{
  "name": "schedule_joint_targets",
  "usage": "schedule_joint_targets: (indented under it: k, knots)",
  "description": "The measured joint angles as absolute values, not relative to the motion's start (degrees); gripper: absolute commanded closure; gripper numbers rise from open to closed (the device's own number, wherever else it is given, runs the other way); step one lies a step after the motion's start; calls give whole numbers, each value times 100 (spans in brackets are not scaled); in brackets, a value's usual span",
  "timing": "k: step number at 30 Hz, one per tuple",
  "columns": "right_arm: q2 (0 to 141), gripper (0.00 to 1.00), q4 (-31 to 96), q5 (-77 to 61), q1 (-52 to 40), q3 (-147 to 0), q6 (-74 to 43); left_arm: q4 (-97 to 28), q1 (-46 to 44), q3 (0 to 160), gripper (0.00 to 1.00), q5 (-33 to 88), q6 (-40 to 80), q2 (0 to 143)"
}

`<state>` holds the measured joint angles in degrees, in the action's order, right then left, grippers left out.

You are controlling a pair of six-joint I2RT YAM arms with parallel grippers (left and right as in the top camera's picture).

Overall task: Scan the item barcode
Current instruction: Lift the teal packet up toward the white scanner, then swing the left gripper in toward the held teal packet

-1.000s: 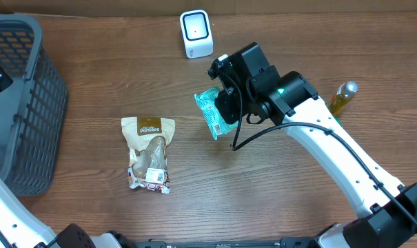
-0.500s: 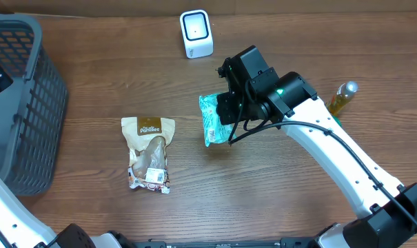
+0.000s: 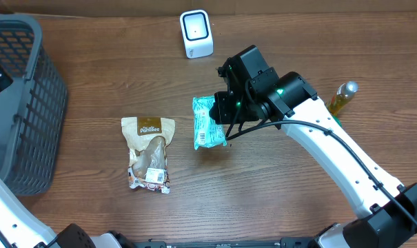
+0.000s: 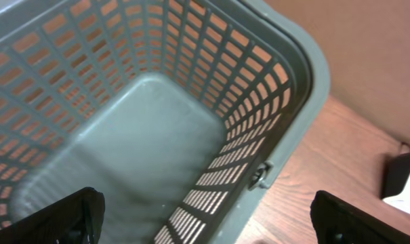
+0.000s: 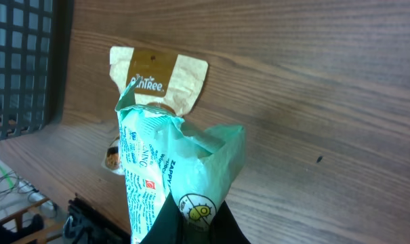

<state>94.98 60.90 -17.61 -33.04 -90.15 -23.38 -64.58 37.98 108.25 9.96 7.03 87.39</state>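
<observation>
Above woodgrain table (image 3: 112,76), right gripper (image 5: 191,227) pinching crinkly teal pouch (image 3: 208,124), left gripper (image 4: 205,227) wide, empty.

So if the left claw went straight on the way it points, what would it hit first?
Probably the bare floor of the grey basket: the open left claw points down into it, and nothing shows in between. How deep the floor lies is hard to judge.

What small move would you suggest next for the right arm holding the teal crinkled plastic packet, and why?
Probably carry the teal crinkled plastic packet, which the right gripper is shut on, toward the white box-shaped scanner and tilt its printed face at it. That face points upward for now, and the packet hangs well short of the scanner.
</observation>
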Motion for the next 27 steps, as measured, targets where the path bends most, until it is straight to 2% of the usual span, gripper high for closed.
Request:
schedule_joint_targets:
  k: [3,4,5,7,11,14,19,24,27]
  knots:
    - [9498,96,6088,-1782,-3304,-9015,-2373,-6753,3798,10825,0,1483,1186,8739]
    - [9498,96,6084,-1796,-3304,-9015,-2377,-6886,3798,10822,4,1826,1354,8739]
    - [9498,96,6073,-1820,-3304,-9013,-2379,-6945,3798,10818,17,2080,1413,8739]
    - [9498,96,5990,-1949,-3295,-9008,-2394,-7192,3780,10818,20,2838,1356,8739]
    - [9498,96,5721,-2517,-3208,-9004,-2399,-8449,3470,10796,27,4423,235,8742]
    - [9498,96,5509,-3114,-3050,-9000,-2399,-9445,2950,10783,40,5052,-963,8744]
    - [9498,96,5242,-4303,-2628,-9000,-2401,-9649,1839,10770,37,5295,-2176,8755]
    - [9498,96,5227,-5100,-2233,-9000,-2401,-9533,777,10770,44,5293,-2617,8792]
    - [9498,96,5212,-5299,-2158,-9000,-2401,-9419,231,10770,43,5293,-2746,8855]
